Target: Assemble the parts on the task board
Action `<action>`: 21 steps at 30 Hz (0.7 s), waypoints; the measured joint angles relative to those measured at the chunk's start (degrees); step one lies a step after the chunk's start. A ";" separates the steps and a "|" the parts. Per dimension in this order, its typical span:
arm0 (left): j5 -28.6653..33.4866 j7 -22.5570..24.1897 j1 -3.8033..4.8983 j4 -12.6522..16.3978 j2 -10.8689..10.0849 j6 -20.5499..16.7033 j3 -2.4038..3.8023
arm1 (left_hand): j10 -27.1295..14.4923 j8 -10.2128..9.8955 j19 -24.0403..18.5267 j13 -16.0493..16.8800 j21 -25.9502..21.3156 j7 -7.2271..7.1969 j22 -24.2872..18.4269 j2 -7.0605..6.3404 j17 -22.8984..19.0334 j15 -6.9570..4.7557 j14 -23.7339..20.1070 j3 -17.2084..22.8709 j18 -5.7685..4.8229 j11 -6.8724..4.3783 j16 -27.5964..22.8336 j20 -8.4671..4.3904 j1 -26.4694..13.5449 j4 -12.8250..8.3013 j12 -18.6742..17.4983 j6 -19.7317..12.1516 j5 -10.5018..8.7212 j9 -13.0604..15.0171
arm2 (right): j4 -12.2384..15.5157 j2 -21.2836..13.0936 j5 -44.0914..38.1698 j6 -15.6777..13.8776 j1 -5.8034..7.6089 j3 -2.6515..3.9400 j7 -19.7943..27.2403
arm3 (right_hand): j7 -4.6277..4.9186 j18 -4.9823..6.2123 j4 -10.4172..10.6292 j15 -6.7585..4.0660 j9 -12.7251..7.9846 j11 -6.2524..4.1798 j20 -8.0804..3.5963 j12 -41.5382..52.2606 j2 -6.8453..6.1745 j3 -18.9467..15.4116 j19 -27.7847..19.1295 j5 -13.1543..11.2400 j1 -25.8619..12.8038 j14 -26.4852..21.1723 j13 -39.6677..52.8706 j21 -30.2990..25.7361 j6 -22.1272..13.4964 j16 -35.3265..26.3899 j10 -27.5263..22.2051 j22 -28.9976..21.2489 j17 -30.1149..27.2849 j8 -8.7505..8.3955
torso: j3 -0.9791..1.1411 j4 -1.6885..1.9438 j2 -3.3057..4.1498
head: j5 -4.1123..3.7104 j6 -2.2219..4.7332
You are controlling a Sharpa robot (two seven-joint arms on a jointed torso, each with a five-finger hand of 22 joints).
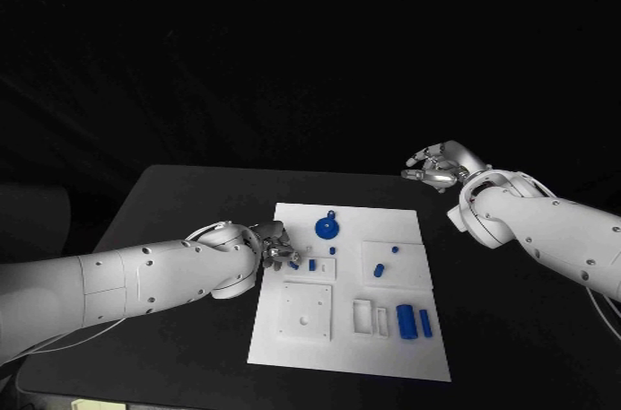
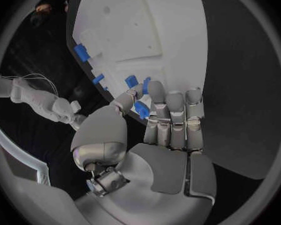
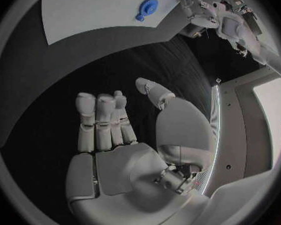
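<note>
The white task board [image 1: 349, 338] lies in the middle of the black table. My left hand [image 1: 272, 247] is at the board's left edge. Its thumb and a finger pinch a small blue part [image 2: 142, 109], with the other fingers [image 2: 178, 120] bent and held together. A second small blue part [image 1: 312, 265] sits in a recess just beside it. A round blue part [image 1: 328, 227] lies near the board's far edge, and a blue cylinder [image 1: 406, 320] with a blue block [image 1: 426, 322] lies near the right corner. My right hand [image 1: 438, 168] hangs above the table's far right, loosely curved and holding nothing [image 3: 115, 135].
More small blue parts [image 1: 378, 270] lie on the right half of the board, with pale raised blocks [image 1: 371, 316] and a square plate [image 1: 308, 309] nearer me. The round blue part [image 3: 147, 6] and the board [image 3: 90, 10] appear past the right hand. Bare black table surrounds the board.
</note>
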 measured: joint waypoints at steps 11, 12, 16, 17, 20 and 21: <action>-0.61 -0.19 -0.02 0.19 -0.22 -0.04 -0.02 | 0.00 0.90 0.43 0.54 0.69 -0.02 0.05 0.00 0.25 0.09 0.11 0.00 0.00 0.00 0.65 -0.20 0.00 -0.01 0.67 -0.02 0.17 -0.16 | -0.01 0.06 0.00 0.04 -0.01 0.00 -0.03 | -0.01 0.00 0.00 0.00 -0.01 0.00 0.08 0.00 0.00 0.00 0.09 0.00 0.00 0.00 -0.05 0.00 0.00 0.00 0.00 0.05 0.00 0.00 | 0.08 -0.10 0.04 | 0.05 -0.17; -0.68 -0.23 -0.02 0.19 -0.21 -0.04 -0.02 | 0.00 1.08 0.52 0.60 0.90 -0.02 0.04 0.00 0.31 0.09 0.11 0.00 0.01 0.00 0.65 -0.12 0.00 -0.01 0.76 -0.02 0.20 -0.16 | -0.02 0.06 0.00 0.05 -0.01 0.00 -0.03 | -0.01 0.00 0.00 0.00 -0.01 0.00 0.08 0.00 0.00 0.00 0.09 0.00 0.00 0.00 -0.05 0.00 0.00 0.00 0.00 0.05 0.00 0.00 | 0.08 -0.10 0.04 | 0.05 -0.20; -0.87 -0.34 -0.03 0.19 -0.17 -0.03 -0.03 | 0.00 1.22 0.52 0.70 0.90 -0.04 0.04 0.00 0.31 0.10 0.12 0.00 0.01 0.00 0.88 -0.12 0.00 -0.01 1.06 -0.03 0.25 -0.16 | -0.02 0.06 0.00 0.07 -0.01 0.00 -0.04 | -0.01 0.00 0.00 0.00 -0.01 0.00 0.08 0.23 0.00 0.00 0.09 0.00 0.00 0.00 -0.05 0.00 0.00 0.00 0.00 0.05 -0.01 0.00 | 0.08 -0.10 0.04 | 0.05 -0.31; -0.90 -0.35 -0.03 0.19 -0.16 -0.03 -0.03 | 0.00 1.23 0.63 0.70 0.90 -0.04 0.04 0.00 0.33 0.10 0.12 0.00 0.00 0.00 0.88 -0.22 0.00 -0.01 1.06 -0.03 0.25 -0.16 | -0.02 0.06 0.00 0.07 -0.01 0.00 -0.04 | -0.01 0.00 0.00 0.00 -0.01 0.00 0.09 0.23 0.00 0.00 0.09 0.00 0.00 0.00 -0.05 0.00 -0.01 0.00 0.00 0.05 -0.01 0.00 | 0.08 -0.10 0.04 | 0.05 -0.35; -0.97 -0.39 -0.02 0.19 -0.12 -0.02 -0.05 | 0.00 1.53 0.72 0.76 1.12 -0.10 0.04 0.00 0.37 0.10 0.13 -0.01 0.01 0.01 0.88 -0.31 0.00 -0.02 1.06 -0.09 0.25 -0.16 | -0.05 0.12 0.00 0.08 -0.01 0.00 -0.04 | -0.02 0.00 0.00 0.00 -0.01 0.00 0.09 0.23 0.00 0.00 0.09 0.00 0.00 0.00 -0.05 0.00 -0.01 0.00 0.00 0.04 -0.01 0.00 | 0.05 -0.08 0.04 | 0.02 -0.40; -0.98 -0.39 -0.02 0.19 -0.10 -0.01 -0.07 | -0.01 1.54 0.72 0.76 1.12 -0.10 0.04 0.00 0.37 0.09 0.12 -0.03 0.00 0.01 0.88 -0.31 0.00 -0.04 1.06 -0.09 0.25 -0.17 | -0.06 0.15 0.00 0.09 -0.01 0.00 -0.04 | -0.02 0.00 0.00 0.00 -0.01 0.00 0.09 0.23 0.00 0.00 0.09 0.00 0.00 0.00 -0.05 0.00 0.00 0.00 0.00 0.04 0.00 0.00 | 0.05 -0.07 0.03 | 0.01 -0.42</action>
